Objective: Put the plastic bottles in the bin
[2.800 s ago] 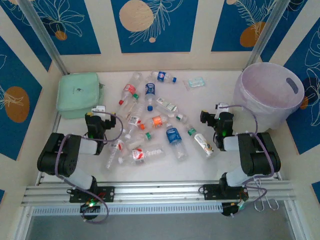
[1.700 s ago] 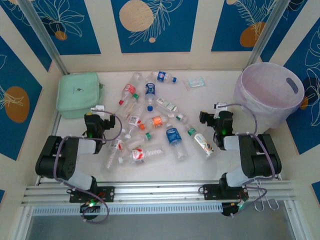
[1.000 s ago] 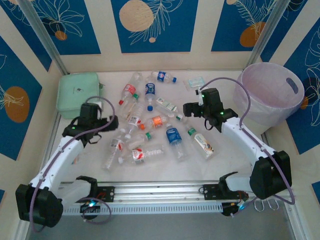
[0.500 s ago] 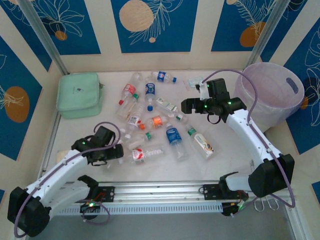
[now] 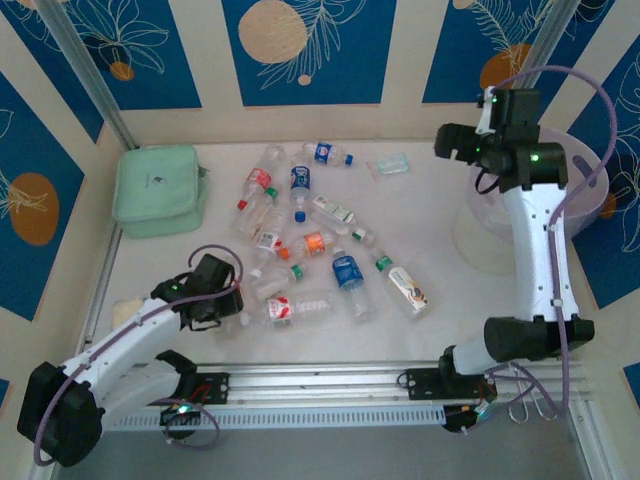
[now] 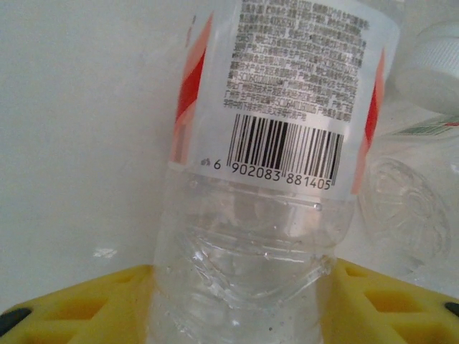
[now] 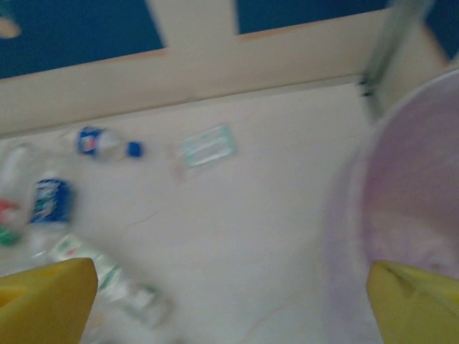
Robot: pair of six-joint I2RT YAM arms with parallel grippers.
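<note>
Several plastic bottles (image 5: 300, 240) lie scattered over the middle of the white table. At the front left, my left gripper (image 5: 218, 305) is down on one of them. In the left wrist view this clear bottle (image 6: 280, 143), with a red and white barcode label, sits between my yellow pads (image 6: 79, 304), which are at both its sides; the left gripper (image 6: 240, 287) is partly closed around it. My right gripper (image 5: 448, 140) hangs high at the back right, beside the pale lavender bin (image 5: 480, 225). The right gripper (image 7: 229, 301) is open and holds nothing, with the bin (image 7: 416, 201) at its right.
A mint-green pouch (image 5: 155, 190) lies at the back left. A small clear packet (image 5: 392, 164) lies near the back wall, left of the bin, and appears again as the packet (image 7: 208, 145). The raised right arm crosses in front of the bin.
My left gripper has partly closed around the red-labelled bottle at the front left. The right arm has swung up and to the right, from over the bottles to beside the bin, jaws still open.
</note>
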